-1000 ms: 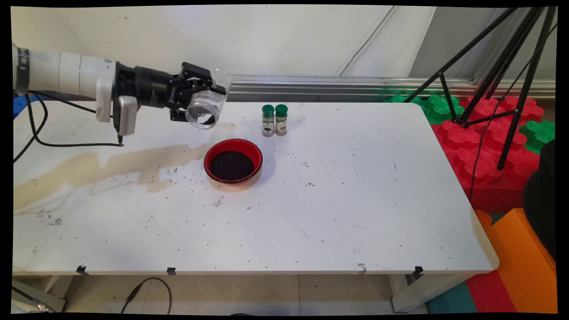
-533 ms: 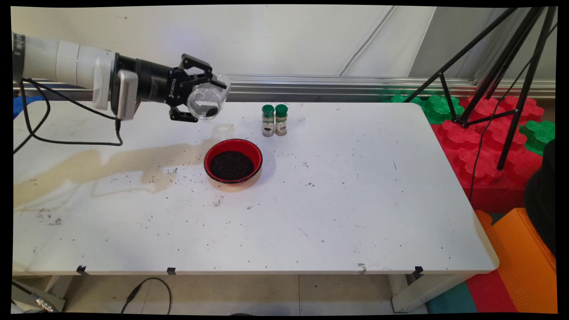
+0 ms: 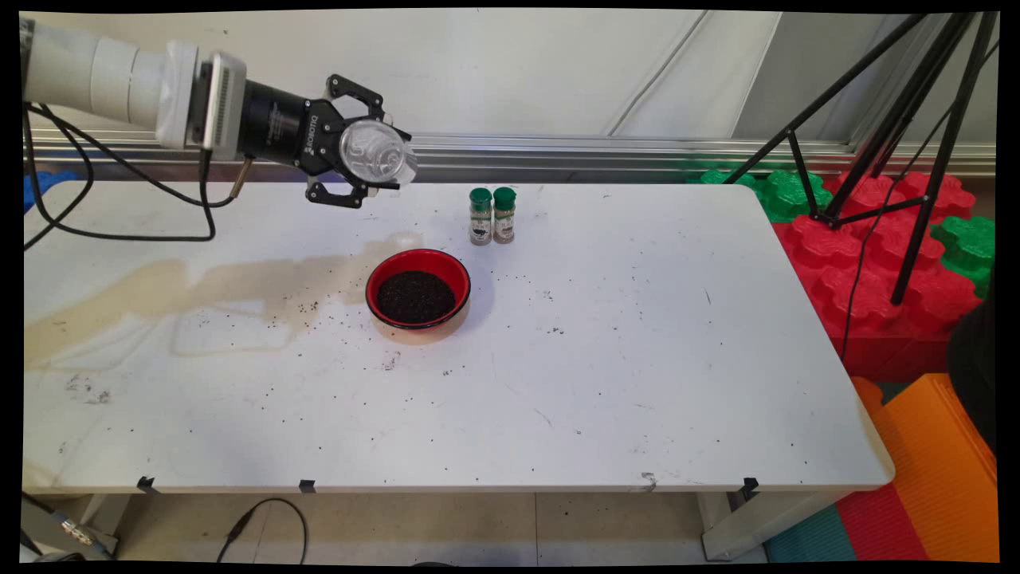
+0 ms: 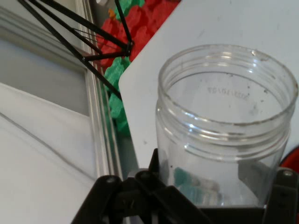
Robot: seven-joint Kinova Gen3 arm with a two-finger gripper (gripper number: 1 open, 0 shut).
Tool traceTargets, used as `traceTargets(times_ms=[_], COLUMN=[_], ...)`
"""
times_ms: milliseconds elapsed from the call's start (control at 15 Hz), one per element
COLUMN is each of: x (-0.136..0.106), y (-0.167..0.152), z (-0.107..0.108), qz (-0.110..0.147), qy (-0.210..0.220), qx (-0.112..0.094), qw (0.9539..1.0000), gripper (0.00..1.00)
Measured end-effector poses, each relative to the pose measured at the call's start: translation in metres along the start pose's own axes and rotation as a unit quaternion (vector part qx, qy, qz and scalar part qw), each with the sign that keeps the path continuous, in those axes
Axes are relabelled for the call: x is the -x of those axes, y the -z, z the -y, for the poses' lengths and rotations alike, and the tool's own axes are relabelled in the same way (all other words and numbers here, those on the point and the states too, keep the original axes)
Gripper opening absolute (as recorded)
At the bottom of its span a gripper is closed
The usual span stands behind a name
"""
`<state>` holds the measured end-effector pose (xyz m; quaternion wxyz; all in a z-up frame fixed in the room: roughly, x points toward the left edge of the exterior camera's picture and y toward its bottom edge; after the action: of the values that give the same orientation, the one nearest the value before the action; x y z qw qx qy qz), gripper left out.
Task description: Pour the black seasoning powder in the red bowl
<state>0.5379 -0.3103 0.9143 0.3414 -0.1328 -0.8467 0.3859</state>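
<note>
A clear jar [image 3: 376, 153] is held in the gripper [image 3: 355, 163], raised above the table [image 3: 637, 383] near its far left part and well clear of the surface. The jar is clamped between the two fingers, which are closed narrowly on its sides; in the hand view the black linkage is seen rising on either side of the jar's lower wall [image 4: 224, 154]. In the main view the jar is lying roughly level, with its open mouth turned toward the camera. In the hand view the threaded mouth is open, no lid is seen, and the inside looks empty apart from a few dark specks stuck to the wall.

A red bowl [image 3: 417, 288] stands on the table, below the jar and to its right in the main view, well apart from it. The bowl is filled with dark grains, heaped across most of its inside. From this it is judged that the jar's contents are already in the bowl, and that what is left is the putting down of the jar; no more than that can be told from the pictures.

Two spice bottles [image 3: 492, 215] with green caps stand just beside each other behind the bowl, untouched. Dark grains are scattered over the table around the bowl, and the arm's long tan shadow [image 3: 199, 295] runs from the bowl's left side toward the table's left edge.
</note>
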Motion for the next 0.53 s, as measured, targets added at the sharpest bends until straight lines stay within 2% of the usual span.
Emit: traceTargets(times_ms=[133,267,400,533], x=[-0.003,-0.007,-0.010,-0.014], y=[0.001,0.003,0.005,0.007], z=[0.005,0.010,0.014,0.016], qz=[-0.009,-0.020,-0.031,-0.044], qy=[0.037,0.083,0.129,0.175], qx=[0.005,0.011,0.019,0.029], qw=[0.9993,0.9963,0.9910,0.9832], gripper=[0.00,0.00,0.00,0.00])
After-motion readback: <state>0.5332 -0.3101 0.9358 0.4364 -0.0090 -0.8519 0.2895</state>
